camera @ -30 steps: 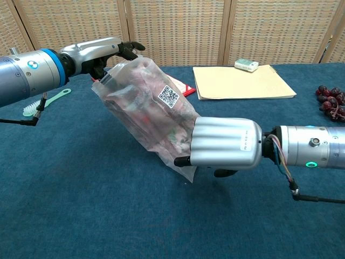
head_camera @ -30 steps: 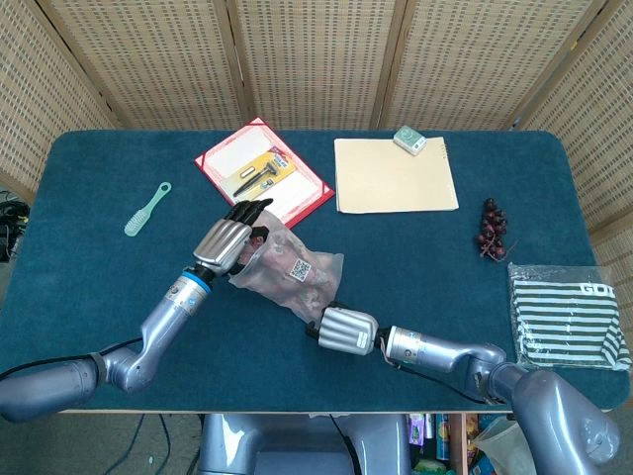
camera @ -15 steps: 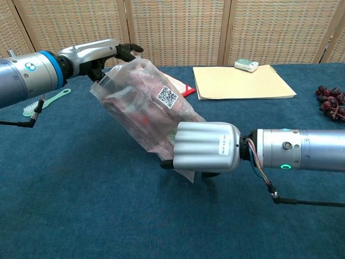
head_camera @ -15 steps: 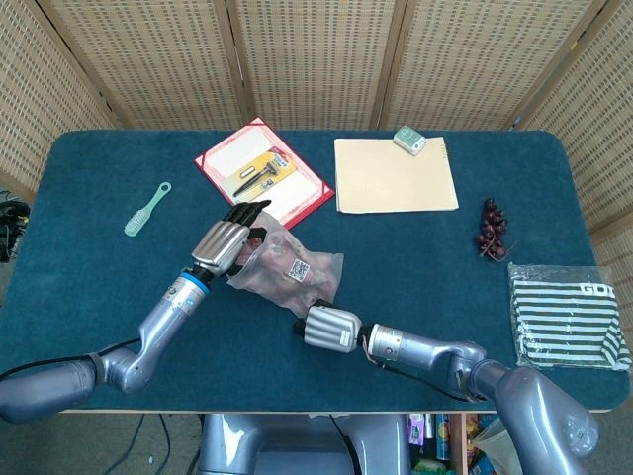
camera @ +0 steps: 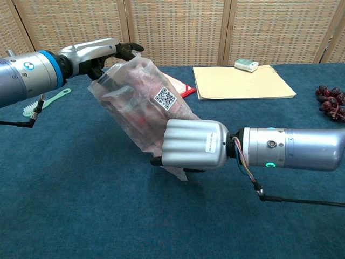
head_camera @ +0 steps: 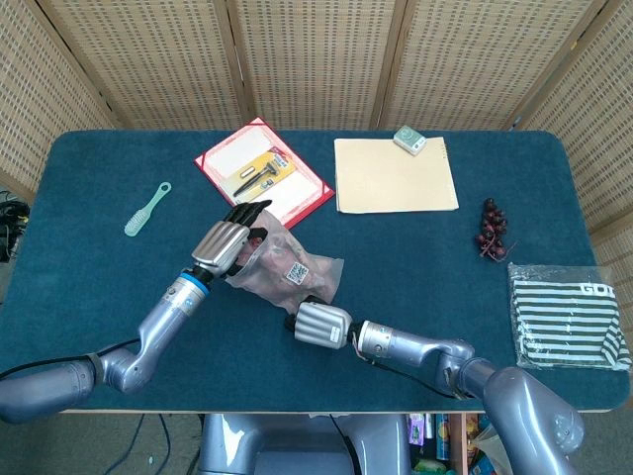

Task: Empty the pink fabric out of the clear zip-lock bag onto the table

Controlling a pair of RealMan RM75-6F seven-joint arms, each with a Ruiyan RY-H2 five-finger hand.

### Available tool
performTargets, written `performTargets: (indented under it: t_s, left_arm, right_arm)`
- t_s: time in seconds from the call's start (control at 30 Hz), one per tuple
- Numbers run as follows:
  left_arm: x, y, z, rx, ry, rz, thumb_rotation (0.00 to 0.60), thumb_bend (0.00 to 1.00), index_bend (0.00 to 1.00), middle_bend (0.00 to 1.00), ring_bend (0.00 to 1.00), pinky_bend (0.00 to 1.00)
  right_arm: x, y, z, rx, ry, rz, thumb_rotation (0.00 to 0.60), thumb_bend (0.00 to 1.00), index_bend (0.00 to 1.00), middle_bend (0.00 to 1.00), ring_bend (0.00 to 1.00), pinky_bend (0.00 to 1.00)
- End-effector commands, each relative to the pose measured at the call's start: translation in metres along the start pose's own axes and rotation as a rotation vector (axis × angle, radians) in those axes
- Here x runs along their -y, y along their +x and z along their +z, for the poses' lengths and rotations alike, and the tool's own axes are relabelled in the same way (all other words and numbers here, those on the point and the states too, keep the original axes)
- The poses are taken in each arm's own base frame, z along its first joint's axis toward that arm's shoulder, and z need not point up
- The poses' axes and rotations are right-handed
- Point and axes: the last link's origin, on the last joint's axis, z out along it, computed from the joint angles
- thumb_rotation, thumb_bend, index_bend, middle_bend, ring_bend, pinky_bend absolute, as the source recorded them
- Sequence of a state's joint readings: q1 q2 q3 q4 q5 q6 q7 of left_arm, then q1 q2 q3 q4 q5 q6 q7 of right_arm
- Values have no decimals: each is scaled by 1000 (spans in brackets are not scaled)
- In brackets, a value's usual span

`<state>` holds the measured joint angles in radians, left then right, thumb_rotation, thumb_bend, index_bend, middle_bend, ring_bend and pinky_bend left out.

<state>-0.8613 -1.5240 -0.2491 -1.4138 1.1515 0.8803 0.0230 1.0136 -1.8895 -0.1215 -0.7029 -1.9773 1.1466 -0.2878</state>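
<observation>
The clear zip-lock bag [camera: 141, 102] hung tilted above the desk [camera: 81, 205], pink fabric [camera: 129, 105] inside. The left hand [camera: 99, 53] pinched its raised far-left end; the right hand [camera: 191, 144] had its fingers [camera: 183, 144] curled around the low near end, probably to tip it.

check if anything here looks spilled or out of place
Nothing has spilled. The clear zip-lock bag is held tilted off the table between the left hand at its top and the right hand at its lower end, and the pink fabric is all inside. The other items lie flat and tidy.
</observation>
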Motion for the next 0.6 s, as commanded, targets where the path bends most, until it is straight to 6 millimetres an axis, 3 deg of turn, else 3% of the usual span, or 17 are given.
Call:
performTargets:
  t_s: [0.03, 0.23, 0.4, 0.6]
  left_arm:
    - [1, 0, 0, -1, 1, 0, 600, 574, 687, 0, 0, 0]
    - [3, 1, 0, -3, 4, -2, 600, 573, 687, 0, 0, 0]
    - [5, 1, 0, -3, 8, -4, 600, 574, 687, 0, 0, 0]
    - [6, 2, 0, -6, 9, -7, 600, 574, 687, 0, 0, 0]
  right_arm:
    - [1, 0, 1, -1, 0, 4, 600, 469, 401, 864, 812, 1000]
    - [2, -1, 2, -3, -2, 5, 600, 476, 542, 867, 813, 1000]
    - [2, -3, 2, -3, -3, 8, 600, 584, 665, 871, 815, 1000]
    - [2, -3, 0, -5, 4, 5, 600, 629, 716, 871, 816, 1000]
